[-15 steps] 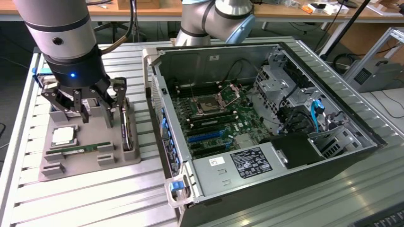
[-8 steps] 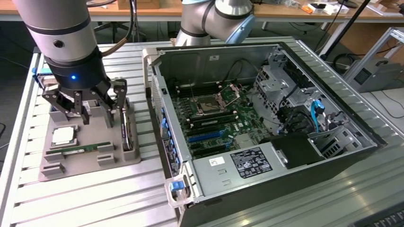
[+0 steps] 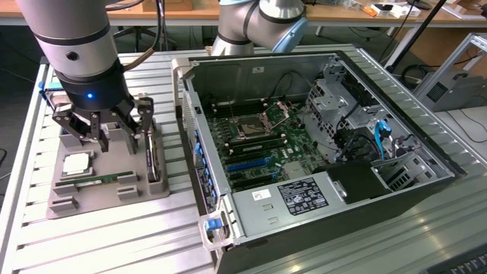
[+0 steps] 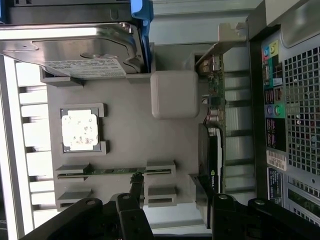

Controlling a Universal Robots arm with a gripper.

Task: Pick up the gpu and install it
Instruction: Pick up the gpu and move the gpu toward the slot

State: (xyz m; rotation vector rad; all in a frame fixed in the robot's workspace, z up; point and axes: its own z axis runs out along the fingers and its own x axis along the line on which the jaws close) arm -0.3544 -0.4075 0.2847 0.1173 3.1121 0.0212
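The end effector (image 3: 118, 140) hangs wide open and empty beside the thin black rectangular gpu (image 3: 155, 158), which stands on edge. It is probably light, stiff and fragile; grip its flat faces.

My arm (image 3: 72, 51) points straight down, and the gripper (image 3: 120, 141) hangs with its fingers (image 3: 142, 123) spread wide apart.
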